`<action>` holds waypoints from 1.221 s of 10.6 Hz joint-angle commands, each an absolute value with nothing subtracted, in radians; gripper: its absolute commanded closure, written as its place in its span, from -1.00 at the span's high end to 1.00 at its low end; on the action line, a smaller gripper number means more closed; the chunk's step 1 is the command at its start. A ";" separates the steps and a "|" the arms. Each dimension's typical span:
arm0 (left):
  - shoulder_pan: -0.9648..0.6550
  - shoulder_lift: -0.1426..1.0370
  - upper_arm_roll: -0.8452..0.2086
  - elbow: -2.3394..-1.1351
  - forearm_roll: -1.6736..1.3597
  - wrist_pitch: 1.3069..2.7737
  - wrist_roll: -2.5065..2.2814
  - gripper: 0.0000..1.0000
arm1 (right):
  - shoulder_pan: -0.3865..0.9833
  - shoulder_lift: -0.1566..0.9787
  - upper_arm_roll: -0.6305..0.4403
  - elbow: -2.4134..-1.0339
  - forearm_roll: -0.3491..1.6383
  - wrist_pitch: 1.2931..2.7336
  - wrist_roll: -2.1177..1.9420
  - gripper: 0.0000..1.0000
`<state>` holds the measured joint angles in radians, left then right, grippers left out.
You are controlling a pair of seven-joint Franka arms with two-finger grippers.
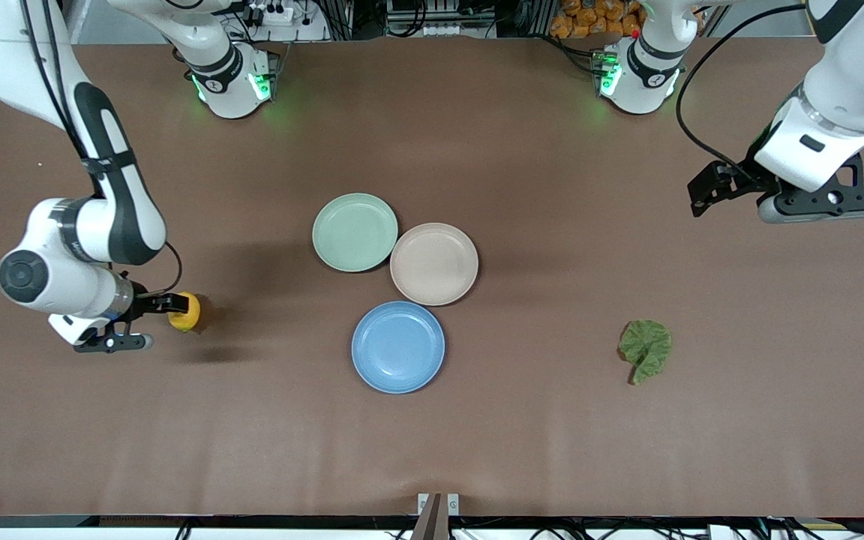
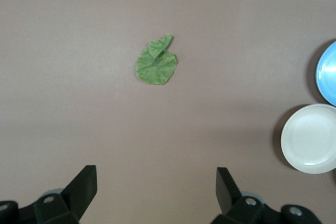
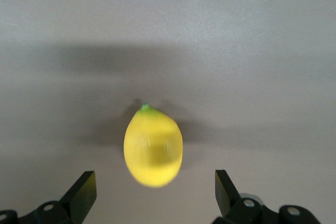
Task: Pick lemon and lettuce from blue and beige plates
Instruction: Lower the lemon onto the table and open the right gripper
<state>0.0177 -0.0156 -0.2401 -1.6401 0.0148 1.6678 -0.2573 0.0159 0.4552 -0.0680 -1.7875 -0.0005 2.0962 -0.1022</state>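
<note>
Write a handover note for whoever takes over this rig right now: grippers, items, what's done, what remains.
Right gripper: open, low at the small oval yellow lemon, which lies on the brown table toward the right arm's end.
Left gripper: open, raised over the left arm's end of the table.
Dark green wrinkled lettuce leaf: on the table, untouched.
Round sky-blue plate and beige plate: both empty.
Done: both items off the plates.
Left: apparently only withdrawing the right arm.
</note>
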 commanded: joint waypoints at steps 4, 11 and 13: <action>-0.014 -0.008 -0.180 -1.513 0.027 1.476 -0.144 1.00 | 0.049 0.316 -0.063 -1.689 0.012 1.915 0.024 1.00; -0.003 -0.003 -0.178 -1.436 0.006 1.436 -0.129 1.00 | 0.035 0.183 -0.061 -1.522 -0.005 1.675 0.014 1.00; 0.002 -0.005 -0.176 -1.436 0.009 1.436 -0.127 1.00 | 0.031 0.170 -0.061 -1.464 -0.002 1.579 0.015 1.00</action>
<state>-0.0011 -0.0142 -0.1804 -1.4639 0.0193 1.4597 -0.1524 0.0419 0.1877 -0.0677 -1.4976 0.0000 1.6460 0.0088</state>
